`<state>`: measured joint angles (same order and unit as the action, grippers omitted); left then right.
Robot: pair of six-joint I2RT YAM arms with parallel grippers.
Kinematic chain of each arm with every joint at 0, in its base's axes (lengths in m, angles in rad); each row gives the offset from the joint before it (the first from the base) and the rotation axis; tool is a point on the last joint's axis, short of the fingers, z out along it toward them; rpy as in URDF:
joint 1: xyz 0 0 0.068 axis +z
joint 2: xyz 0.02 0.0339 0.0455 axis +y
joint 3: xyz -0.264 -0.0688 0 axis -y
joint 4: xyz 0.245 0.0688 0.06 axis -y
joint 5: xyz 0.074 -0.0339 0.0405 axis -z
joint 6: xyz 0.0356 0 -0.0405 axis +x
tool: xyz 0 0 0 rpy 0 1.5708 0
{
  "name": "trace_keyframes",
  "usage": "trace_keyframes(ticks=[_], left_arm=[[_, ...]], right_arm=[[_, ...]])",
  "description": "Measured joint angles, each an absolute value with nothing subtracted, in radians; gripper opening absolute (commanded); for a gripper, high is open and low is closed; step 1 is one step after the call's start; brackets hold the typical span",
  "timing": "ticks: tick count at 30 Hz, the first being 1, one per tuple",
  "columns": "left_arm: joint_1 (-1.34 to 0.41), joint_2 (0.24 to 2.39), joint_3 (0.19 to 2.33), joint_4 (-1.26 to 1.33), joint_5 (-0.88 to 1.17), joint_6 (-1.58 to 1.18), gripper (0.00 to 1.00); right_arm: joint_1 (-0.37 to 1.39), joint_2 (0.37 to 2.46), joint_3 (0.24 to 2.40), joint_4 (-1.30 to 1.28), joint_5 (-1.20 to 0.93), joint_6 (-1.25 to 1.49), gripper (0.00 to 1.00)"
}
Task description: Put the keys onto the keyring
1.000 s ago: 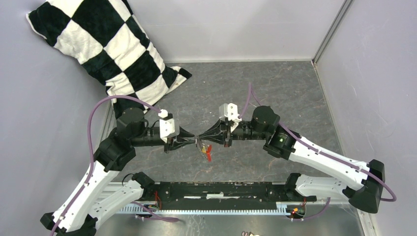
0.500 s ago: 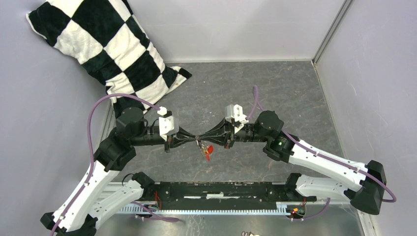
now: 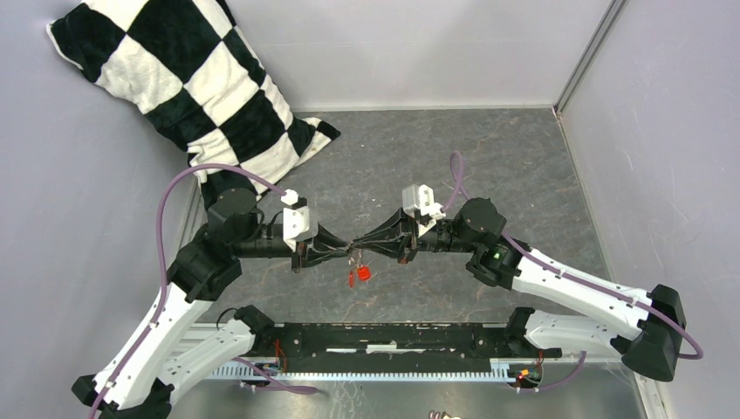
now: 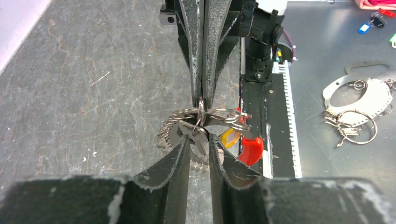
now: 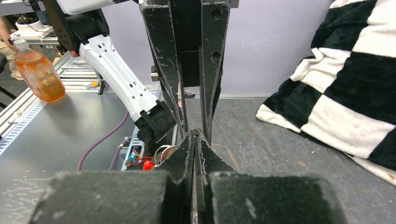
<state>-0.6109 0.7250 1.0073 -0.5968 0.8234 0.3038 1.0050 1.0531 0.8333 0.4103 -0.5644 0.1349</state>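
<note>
In the left wrist view the keyring (image 4: 219, 115), a thin silvery loop, hangs in mid-air between both grippers. My right gripper (image 4: 201, 100) comes in from the top and is shut on the ring's wire. A silvery key (image 4: 201, 139) on the ring lies in the narrow gap of my left gripper (image 4: 200, 141), whose jaws are slightly parted. More key teeth (image 4: 163, 136) show at the left. A yellow key head (image 4: 229, 136) and a red plastic piece (image 4: 251, 150) hang at the right. From above, the left gripper (image 3: 348, 250) and right gripper (image 3: 363, 249) meet tip to tip, with the red piece (image 3: 359, 275) dangling below.
A black-and-white checked pillow (image 3: 183, 78) leans in the back left corner. The black rail (image 3: 384, 336) runs along the near edge. Off the table lie another ring of keys (image 4: 355, 127) by a white plate (image 4: 359, 93), and an orange bottle (image 5: 39, 74).
The left jaws have pinched a little closer and are still closing. The red piece has swung down and left beneath the tips. The right arm barely moved.
</note>
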Motion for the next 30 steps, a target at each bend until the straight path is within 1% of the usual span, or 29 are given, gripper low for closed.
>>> trace_keyframes(ticks=[5,15,30], left_arm=[[-0.611,0.733,1.013,-0.597,0.824,0.303,0.21],[-0.611,0.733,1.016,-0.596,0.827,0.302,0.03],[-0.611,0.737,0.987,-0.572,0.871,0.302,0.02]], right_arm=[[1.005,1.053,0.828,0.416,-0.568,0.135,0.00],[1.003,1.053,0.820,0.425,-0.579,0.136,0.00],[1.003,1.055,0.752,0.616,-0.583,0.244,0.00]])
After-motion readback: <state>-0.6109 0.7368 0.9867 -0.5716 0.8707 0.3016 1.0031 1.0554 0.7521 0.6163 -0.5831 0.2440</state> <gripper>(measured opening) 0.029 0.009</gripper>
